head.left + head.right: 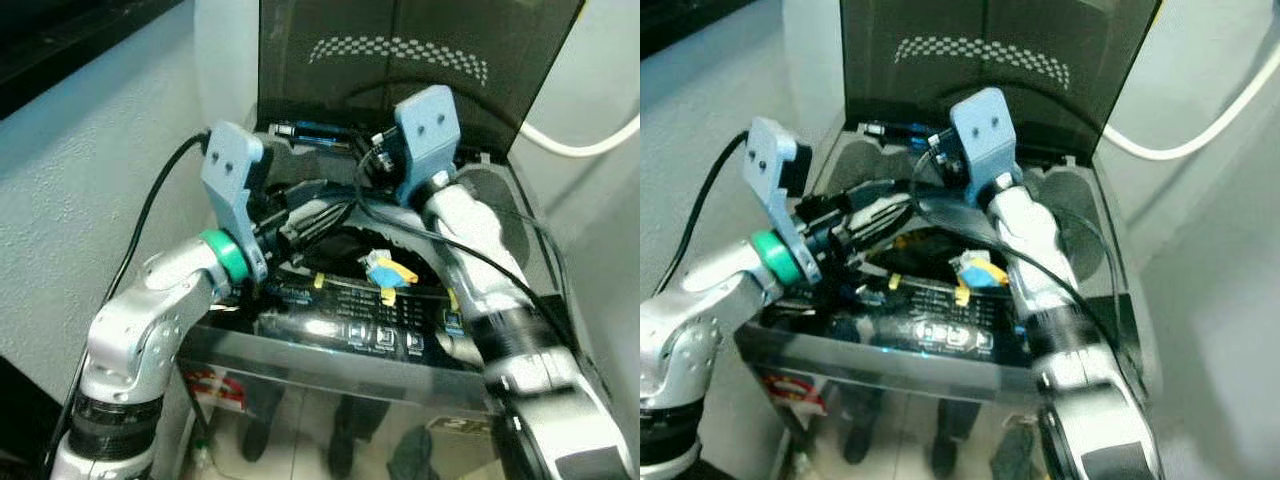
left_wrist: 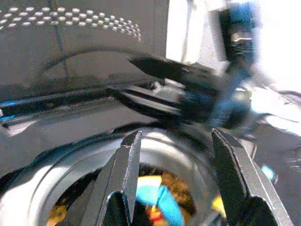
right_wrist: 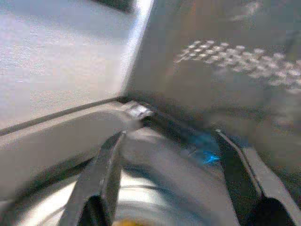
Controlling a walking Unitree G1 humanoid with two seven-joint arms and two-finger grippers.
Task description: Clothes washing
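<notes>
We found a top-loading washing machine (image 1: 330, 345) with its dark lid (image 1: 400, 60) raised upright against the wall. Coloured clothes (image 1: 388, 270), blue and yellow, lay down inside the drum (image 2: 56, 165). Both arms reached over the drum opening. Our left gripper (image 2: 176, 160) hovered above the opening with its fingers spread and nothing between them; the clothes lay below the jaws, untouched. Our right gripper (image 3: 169, 165) stood likewise spread and unladen near the rear rim.
</notes>
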